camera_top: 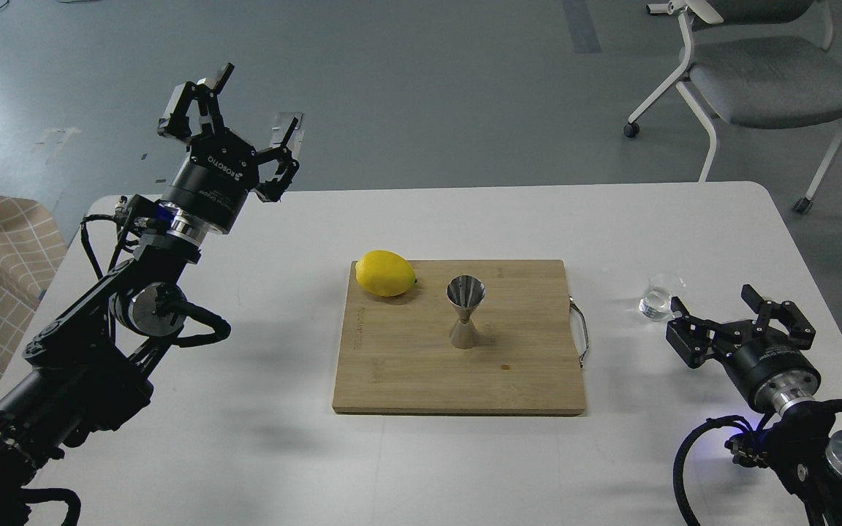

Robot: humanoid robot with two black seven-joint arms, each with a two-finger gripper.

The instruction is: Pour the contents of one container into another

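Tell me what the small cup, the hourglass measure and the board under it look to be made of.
The cup looks like clear glass: the white table shows through it, and its base catches bright glints. The measure looks like polished steel, with a mirror-like grey sheen inside its upper cone. The board looks like light bamboo or wood, matte tan with faint grain; its side handle seems to be metal.
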